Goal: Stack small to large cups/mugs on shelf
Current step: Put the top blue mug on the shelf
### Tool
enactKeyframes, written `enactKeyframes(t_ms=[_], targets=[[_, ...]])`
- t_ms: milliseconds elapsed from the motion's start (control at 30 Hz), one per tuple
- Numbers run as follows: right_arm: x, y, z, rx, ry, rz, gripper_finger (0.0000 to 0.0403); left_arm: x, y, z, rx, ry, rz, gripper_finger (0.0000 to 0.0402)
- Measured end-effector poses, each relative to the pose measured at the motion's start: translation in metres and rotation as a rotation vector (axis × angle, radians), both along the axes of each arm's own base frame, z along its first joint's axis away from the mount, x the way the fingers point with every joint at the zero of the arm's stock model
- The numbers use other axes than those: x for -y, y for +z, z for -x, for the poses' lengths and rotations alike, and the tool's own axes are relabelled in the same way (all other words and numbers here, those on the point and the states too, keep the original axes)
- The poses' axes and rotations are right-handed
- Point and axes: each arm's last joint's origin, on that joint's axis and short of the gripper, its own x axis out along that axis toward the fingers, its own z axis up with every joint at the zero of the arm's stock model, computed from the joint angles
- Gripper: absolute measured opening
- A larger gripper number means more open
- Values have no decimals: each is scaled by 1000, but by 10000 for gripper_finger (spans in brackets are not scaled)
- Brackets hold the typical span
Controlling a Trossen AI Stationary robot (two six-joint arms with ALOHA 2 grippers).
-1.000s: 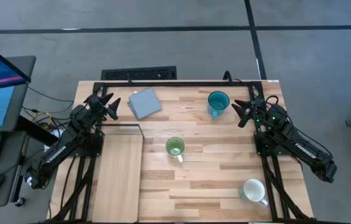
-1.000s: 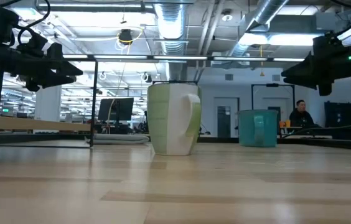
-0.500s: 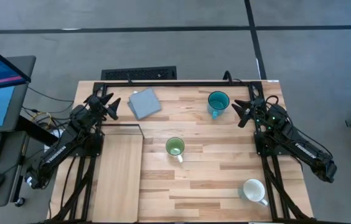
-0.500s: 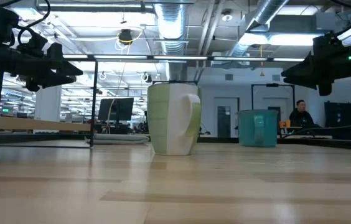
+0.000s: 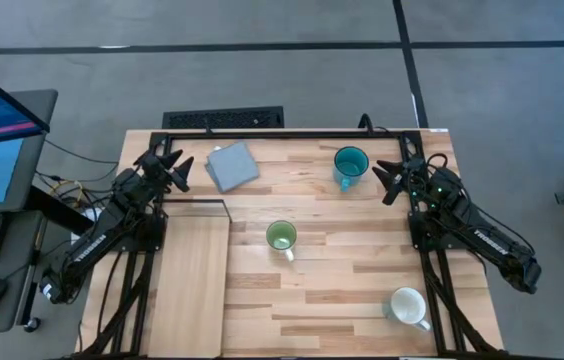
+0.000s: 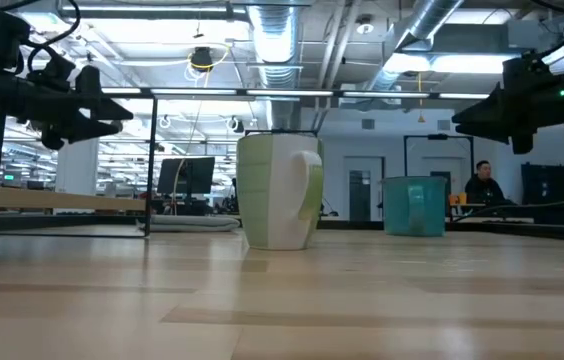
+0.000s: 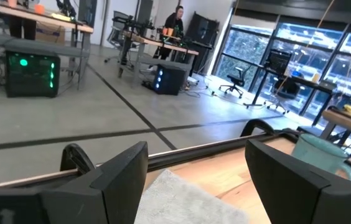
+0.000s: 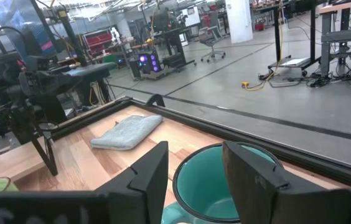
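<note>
The right gripper (image 5: 384, 182) hovers open-jawed just beside the large teal-blue handled mug (image 5: 350, 164), apparently lined up to grasp it. The left gripper (image 5: 176, 171), also open, waits near the pale wooden shelf panel (image 5: 190, 290), which is bare.

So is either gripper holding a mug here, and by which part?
Nothing is held. The left gripper and right gripper hang open; the right one is beside the teal mug.

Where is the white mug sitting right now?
From above, the white mug stands alone at the table's near right corner, beside the right arm's base, well away from the green mug.
</note>
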Motion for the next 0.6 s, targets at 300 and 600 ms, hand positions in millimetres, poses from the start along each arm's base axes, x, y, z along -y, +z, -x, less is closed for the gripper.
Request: enactKeyframes(t_ms=[300,600], targets=[[1,1,0,19,-28,-1,173,0,0,0,43,0,35,261],[1,2,0,92,-33,-83,173,0,0,0,44,1,35,261]])
